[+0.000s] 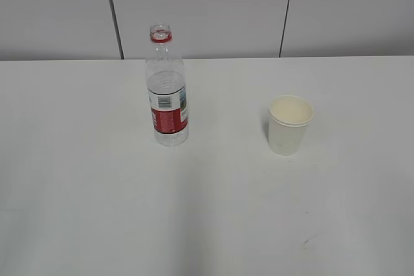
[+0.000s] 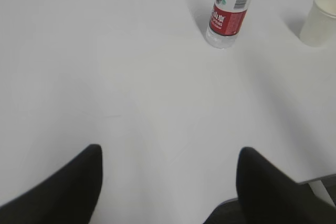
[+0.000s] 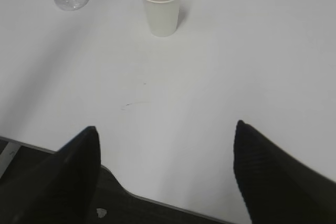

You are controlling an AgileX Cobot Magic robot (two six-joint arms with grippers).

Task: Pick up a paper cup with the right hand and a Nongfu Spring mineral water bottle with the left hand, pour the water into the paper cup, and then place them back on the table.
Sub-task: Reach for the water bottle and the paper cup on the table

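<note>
I see the bottle (image 1: 167,88) upright on the table (image 1: 97,179), uncapped, left of centre. The cup (image 1: 290,124) stands upright to its right, well apart. My left gripper (image 2: 168,182) hangs over bare tabletop with its jaws spread, holding nothing, bottle far ahead. My right gripper (image 3: 165,174) is likewise spread and empty at the table's near edge, cup ahead.

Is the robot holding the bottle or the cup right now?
No, neither. The bottle and cup stand alone on the table; both tools are open and empty.
</note>
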